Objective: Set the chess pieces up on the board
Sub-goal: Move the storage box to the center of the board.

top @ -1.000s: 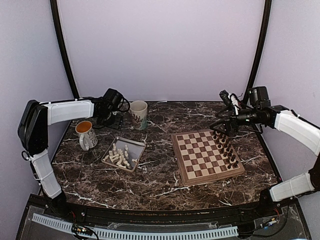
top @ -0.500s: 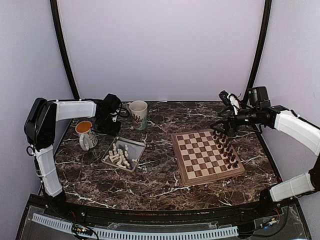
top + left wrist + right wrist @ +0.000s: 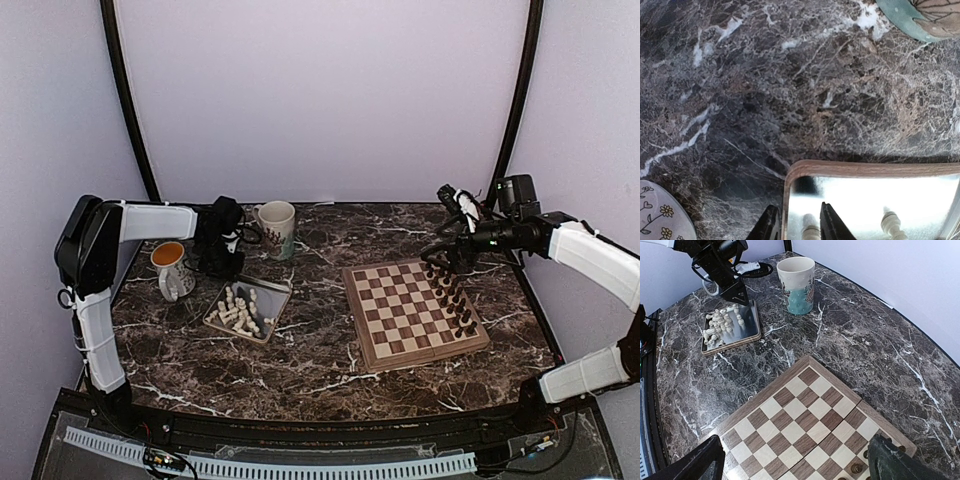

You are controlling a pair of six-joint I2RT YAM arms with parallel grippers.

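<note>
The cream-white chess pieces (image 3: pixel 238 308) lie in a heap in the silver tray (image 3: pixel 262 284), left of the board (image 3: pixel 395 315). My left gripper (image 3: pixel 222 262) is at the tray's far-left corner. In the left wrist view it (image 3: pixel 798 207) is closing across the wooden rim (image 3: pixel 865 168), with one finger outside and one inside. A white piece (image 3: pixel 810 227) stands right against the inner finger. My right gripper (image 3: pixel 796 461) hangs wide open over the board's (image 3: pixel 805 410) far right corner, holding nothing. Dark pieces (image 3: pixel 455 300) fill the board's right side.
A cream and teal mug (image 3: pixel 278 228) stands just behind the tray. A flowered mug (image 3: pixel 170 268) with an orange inside stands to its left, close to my left arm. Dark marble table (image 3: pixel 330 375) runs in front of the tray and board.
My left gripper has moved down from beside the cream mug to the tray's far corner, and its jaws have narrowed. The right arm has held still.
</note>
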